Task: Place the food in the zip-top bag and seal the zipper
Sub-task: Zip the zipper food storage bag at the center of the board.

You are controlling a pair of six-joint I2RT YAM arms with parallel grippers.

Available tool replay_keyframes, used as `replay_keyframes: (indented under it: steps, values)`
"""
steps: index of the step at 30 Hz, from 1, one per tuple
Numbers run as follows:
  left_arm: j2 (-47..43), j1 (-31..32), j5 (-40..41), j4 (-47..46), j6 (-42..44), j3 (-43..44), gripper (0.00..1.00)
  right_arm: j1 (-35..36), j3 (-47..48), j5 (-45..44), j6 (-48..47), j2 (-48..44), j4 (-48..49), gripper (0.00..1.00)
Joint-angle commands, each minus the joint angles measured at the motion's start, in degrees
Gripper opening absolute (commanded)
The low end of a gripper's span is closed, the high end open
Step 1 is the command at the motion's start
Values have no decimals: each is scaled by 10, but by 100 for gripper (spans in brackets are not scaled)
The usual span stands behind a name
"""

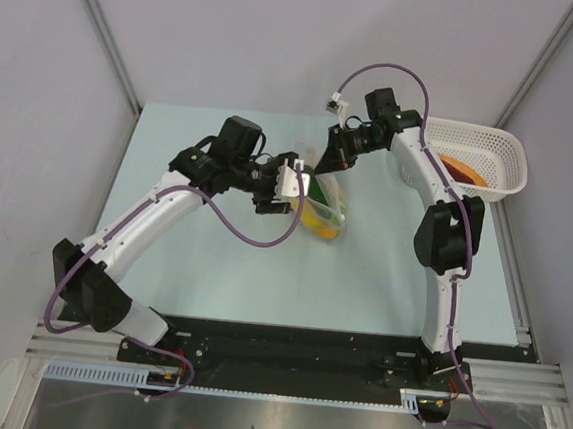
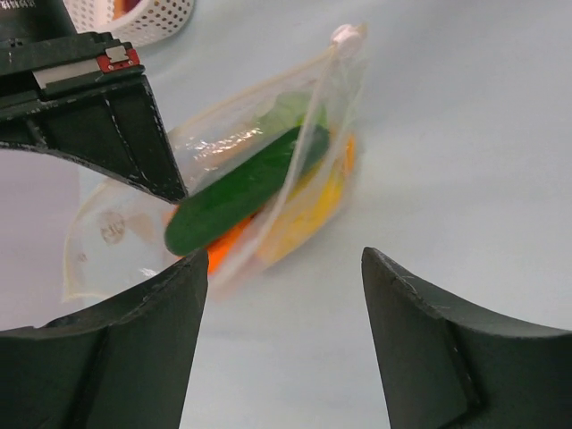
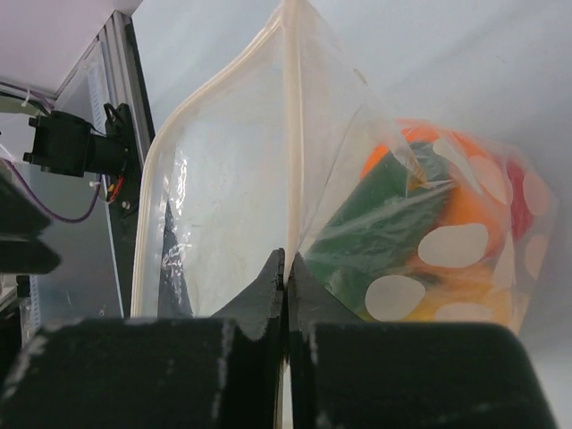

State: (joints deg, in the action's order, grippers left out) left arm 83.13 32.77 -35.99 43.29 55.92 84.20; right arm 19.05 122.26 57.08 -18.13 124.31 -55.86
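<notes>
The clear dotted zip-top bag (image 1: 325,214) hangs tilted over the middle of the table, its lower end resting on it. Inside is the food: a dark green piece (image 2: 241,189), orange pieces (image 3: 465,214) and a yellow piece (image 2: 308,214). My right gripper (image 1: 329,156) is shut on the bag's mouth edge, pinching the zipper strip (image 3: 289,134) and holding it up; it shows in its own view (image 3: 286,261). My left gripper (image 1: 302,188) is open and empty just left of the bag; in its own view (image 2: 281,268) the bag (image 2: 214,143) lies beyond the fingertips, untouched.
A white lattice basket (image 1: 503,153) stands at the back right of the table with an orange and red piece (image 1: 466,172) in it. Its rim shows in the left wrist view (image 2: 143,22). Grey walls stand close on both sides.
</notes>
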Motion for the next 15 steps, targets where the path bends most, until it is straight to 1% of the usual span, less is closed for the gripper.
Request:
replay_keyframes:
  steps: [1, 3, 5, 8, 11, 12, 13, 14, 15]
  values:
    - [42, 4, 4, -42, 146, 14, 73, 3, 33, 29, -14, -5, -7, 0]
    - [74, 6, 20, -47, 163, 20, 71, 2, 34, 31, -17, -6, -6, 0]
    - [86, 11, 30, -67, 153, 18, 71, 5, 35, 32, -24, -7, -10, 0]
    - [109, 19, 28, -60, 169, 17, 65, 5, 38, 38, -26, -6, -9, 0]
    - [116, 41, 50, -33, 188, 7, 47, 7, 47, 47, -26, -2, -9, 0]
    - [114, 47, 53, -28, 185, 5, 32, 12, 49, 50, -27, 0, -9, 0]
    - [104, 56, 54, -33, 176, 0, 23, 15, 54, 54, -28, 0, -8, 0]
    - [98, 62, 54, -42, 142, -3, 5, 19, 56, 57, -27, 0, -7, 0]
    - [90, 66, 49, -47, 129, -3, 0, 26, 58, 62, -17, -1, -1, 0]
